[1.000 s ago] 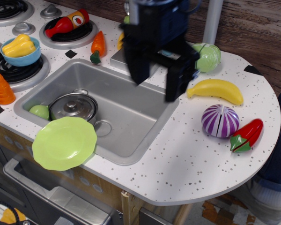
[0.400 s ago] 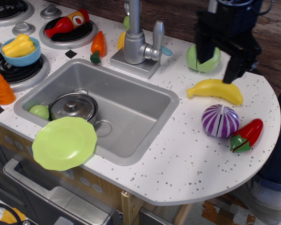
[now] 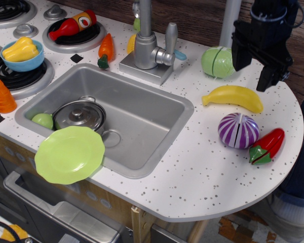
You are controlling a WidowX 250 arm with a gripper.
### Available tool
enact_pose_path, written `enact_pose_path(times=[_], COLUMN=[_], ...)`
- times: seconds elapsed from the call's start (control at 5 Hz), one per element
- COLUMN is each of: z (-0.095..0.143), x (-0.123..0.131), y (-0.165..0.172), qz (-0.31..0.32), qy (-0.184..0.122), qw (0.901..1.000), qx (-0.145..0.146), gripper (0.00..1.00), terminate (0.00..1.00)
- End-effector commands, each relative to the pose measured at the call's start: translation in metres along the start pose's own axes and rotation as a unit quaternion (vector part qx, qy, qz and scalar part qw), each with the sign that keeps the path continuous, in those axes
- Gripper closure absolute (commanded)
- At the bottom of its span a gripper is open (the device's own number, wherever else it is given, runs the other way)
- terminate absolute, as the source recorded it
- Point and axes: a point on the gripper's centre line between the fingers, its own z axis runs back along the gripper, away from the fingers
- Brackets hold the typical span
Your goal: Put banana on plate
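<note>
1. so the gripper (image 3: 257,68) hung open and empty, above and just behind the banana (image 3: 234,96) lying on the table (image 3: 202,172).
2. lowering squarely over its thick middle looked wisest before carrying it to the plate (image 3: 69,154).

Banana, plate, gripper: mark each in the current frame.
banana (image 3: 234,97): observation.image view, middle of its curved yellow body.
plate (image 3: 69,154): observation.image view, bare centre of the lime-green plate.
gripper (image 3: 254,72): observation.image view, midway between its two black fingertips, above the counter.

A speckled white counter (image 3: 202,177) backs onto dark wood-plank wall (image 3: 202,20).
</note>
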Motion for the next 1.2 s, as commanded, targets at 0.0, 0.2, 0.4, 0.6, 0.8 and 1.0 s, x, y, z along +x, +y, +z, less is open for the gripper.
enact_pose_path(times=[0.0,0.2,0.4,0.6,0.8,1.0], z=[0.0,-0.019,-0.036,-0.043,-0.048,-0.051], x=[0.01,0.008,0.004,0.001,-0.003,-0.003], y=[0.033,0.041,0.05,0.051,0.048,0.046], qz=[-0.021,-0.029,-0.023,-0.019,-0.007,0.01], qy=[-0.048,-0.064,-0.087,-0.097,-0.106,-0.11], qw=[0.9985,0.9975,0.9957,0.9948,0.9938,0.9931], qx=[0.016,0.003,-0.021,-0.025,-0.032,-0.04], gripper=[0.0,0.0,0.0,0.0,0.0,0.0], terminate=[0.0,0.0,0.0,0.0,0.0,0.0])
